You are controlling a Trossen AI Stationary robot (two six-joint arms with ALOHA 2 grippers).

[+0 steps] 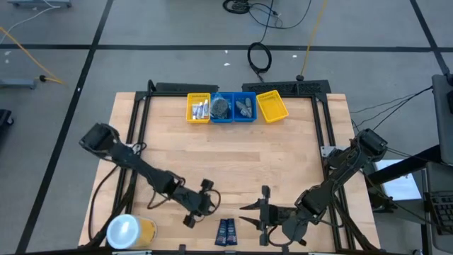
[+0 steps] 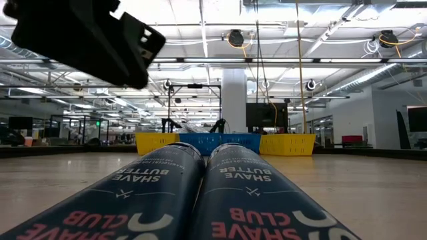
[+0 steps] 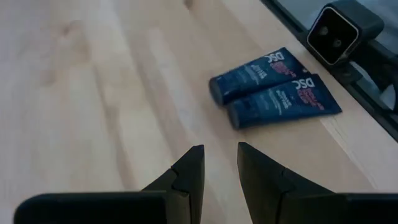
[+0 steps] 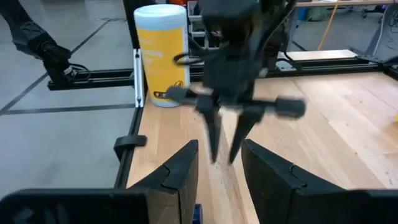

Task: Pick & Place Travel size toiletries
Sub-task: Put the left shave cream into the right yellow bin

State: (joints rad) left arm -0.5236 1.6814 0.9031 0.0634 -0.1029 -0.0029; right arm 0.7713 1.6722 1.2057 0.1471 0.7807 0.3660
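We hover the left gripper (image 3: 217, 165), fingers parted and empty, near two navy tubes (image 3: 273, 88) lying touching; it may nudge one or, probably, snag both

Worktop (image 1: 233, 170), layout as follows. Four trays (image 1: 237, 108) in a row at middle of far edge, touching side by side; small items inside three of them, none visible in the rightmost. Two packets (image 1: 226, 231) side by side, touching, at middle of near edge. Round container (image 1: 129, 230) upright at near left corner. Left gripper (image 1: 190, 220) just left of packets; right gripper (image 1: 248, 213) just right of them.
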